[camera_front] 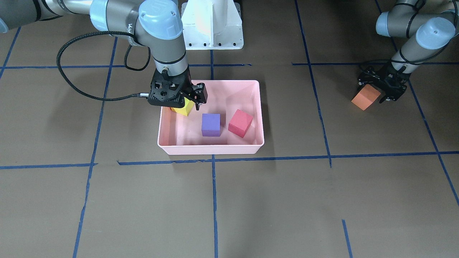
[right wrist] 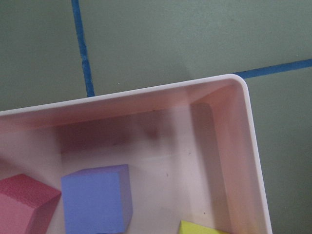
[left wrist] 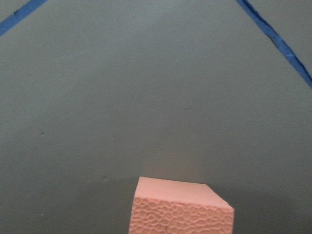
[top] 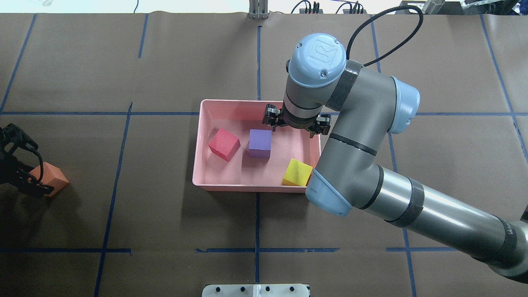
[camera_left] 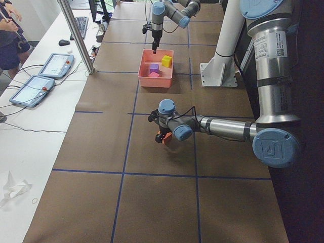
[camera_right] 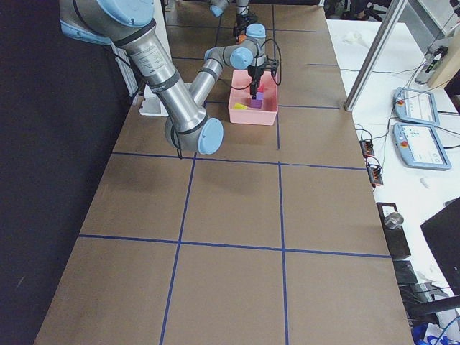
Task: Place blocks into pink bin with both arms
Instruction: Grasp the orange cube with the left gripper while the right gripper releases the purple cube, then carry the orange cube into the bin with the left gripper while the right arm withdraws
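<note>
The pink bin (camera_front: 211, 149) holds the purple block (camera_front: 211, 124), the red-pink block (camera_front: 240, 123) and the yellow-green block (camera_front: 183, 108). My right gripper (camera_front: 179, 100) hangs open and empty over the bin's corner, just above the yellow-green block; in the overhead view its fingers (top: 270, 117) stand wide apart. The right wrist view shows the bin's rim (right wrist: 146, 91) and the purple block (right wrist: 96, 197). My left gripper (camera_front: 373, 94) is far to the side, low over the table, open around the orange block (camera_front: 365, 98), which sits tilted. The orange block fills the lower left wrist view (left wrist: 178, 209).
Brown paper with blue tape lines (camera_front: 213, 200) covers the table. The white pedestal base (camera_front: 211, 23) stands behind the bin. Operators' tablets (camera_left: 55, 65) lie on a side table. My right arm's wrist (top: 330, 194) overhangs the bin's near right corner.
</note>
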Controlling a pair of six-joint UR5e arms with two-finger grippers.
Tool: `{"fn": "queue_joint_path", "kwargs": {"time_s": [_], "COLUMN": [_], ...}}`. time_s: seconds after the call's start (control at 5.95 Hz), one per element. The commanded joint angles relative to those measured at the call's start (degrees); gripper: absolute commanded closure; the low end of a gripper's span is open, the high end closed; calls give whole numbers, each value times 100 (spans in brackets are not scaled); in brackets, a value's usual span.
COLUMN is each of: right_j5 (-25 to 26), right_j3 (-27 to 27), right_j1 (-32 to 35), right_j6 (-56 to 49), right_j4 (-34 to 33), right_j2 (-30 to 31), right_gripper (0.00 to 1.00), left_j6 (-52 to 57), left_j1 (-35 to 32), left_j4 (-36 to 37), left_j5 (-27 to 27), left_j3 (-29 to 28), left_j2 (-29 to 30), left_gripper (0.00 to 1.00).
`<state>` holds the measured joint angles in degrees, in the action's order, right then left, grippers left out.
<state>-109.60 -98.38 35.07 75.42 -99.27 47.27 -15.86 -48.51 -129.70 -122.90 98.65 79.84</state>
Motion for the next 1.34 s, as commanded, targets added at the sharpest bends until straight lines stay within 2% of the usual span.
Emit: {"fn": "queue_joint_path", "kwargs": {"time_s": [0.0,0.17,0.5,0.67,0.84,1.18], "right_j5": [0,-35,-524,-754,-1052,-1379], "right_j3": [-5,-110,-251,-495,-559,-550], "right_j1": [17,122,621,972,1367,2062], "right_j6": [-9,-192,-648,-1217,-1849,-3246], "right_j4": [4,-4,-13,-13,-4,5], "right_j2": [1,10,149,525,825,1387], "right_gripper": [0,0,0,0,0,0], "left_j6": [-5,-5,-14,-336,-818,-1689], "left_j1": [17,8,-44,-210,-255,-247], "left_j4": [24,59,77,155,617,2230], "left_j5": [-119,-538,-639,-639,-639,-622], "left_j3": [-48,13,84,128,328,829], "left_j2": [49,119,355,644,1108,2354], "left_gripper": [35,59,60,59,59,57]}}
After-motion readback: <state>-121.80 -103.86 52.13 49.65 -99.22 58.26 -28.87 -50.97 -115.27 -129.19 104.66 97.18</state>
